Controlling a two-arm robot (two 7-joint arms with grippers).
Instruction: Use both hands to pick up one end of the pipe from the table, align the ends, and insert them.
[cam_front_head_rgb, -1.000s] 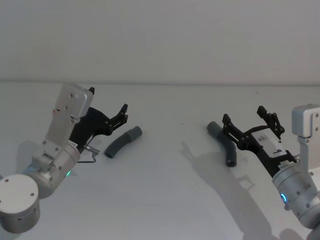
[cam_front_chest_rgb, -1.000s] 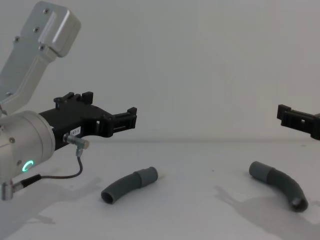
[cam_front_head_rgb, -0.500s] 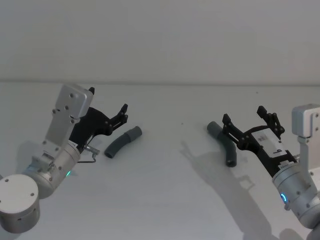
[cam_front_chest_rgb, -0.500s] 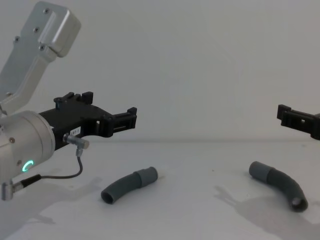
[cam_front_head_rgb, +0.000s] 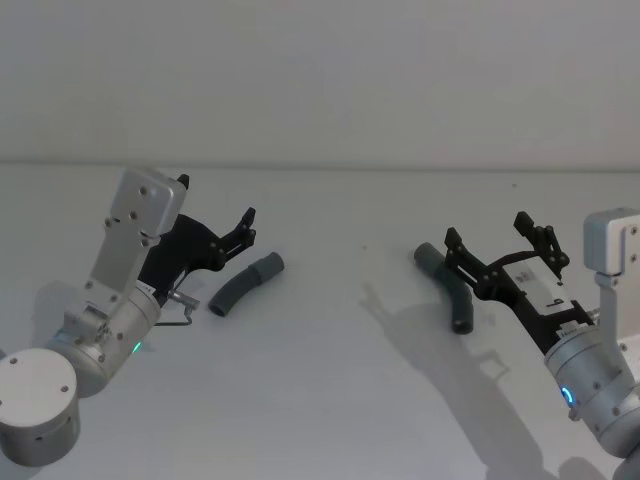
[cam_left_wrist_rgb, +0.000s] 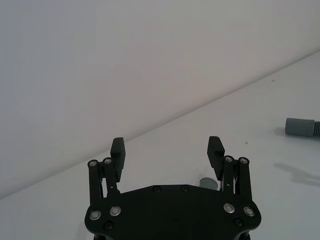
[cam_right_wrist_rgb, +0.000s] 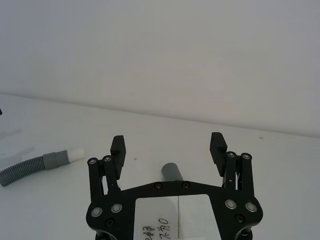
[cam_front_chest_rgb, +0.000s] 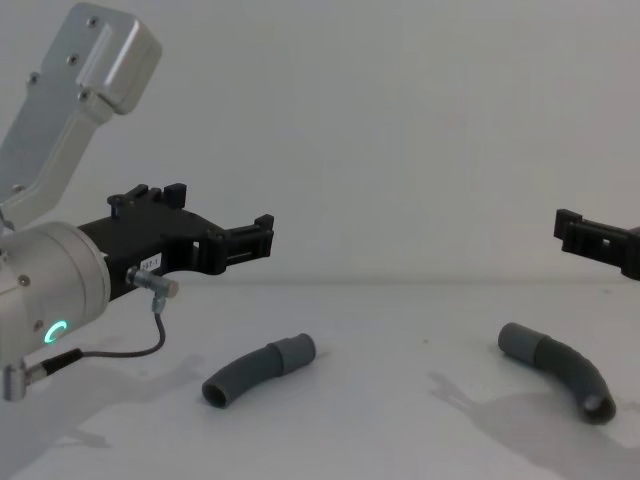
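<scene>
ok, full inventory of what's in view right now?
hose pieces: 2, dark grey, curved, lying apart on the table; left hose piece on the robot's left, right hose piece on its right.
wall: 1, off-white, behind the table.
cable: 1, thin, dark, looped under the left arm's wrist.
grippers: 2, black, open, empty, raised above the table; left gripper by the left hose piece, right gripper over the right hose piece.
</scene>
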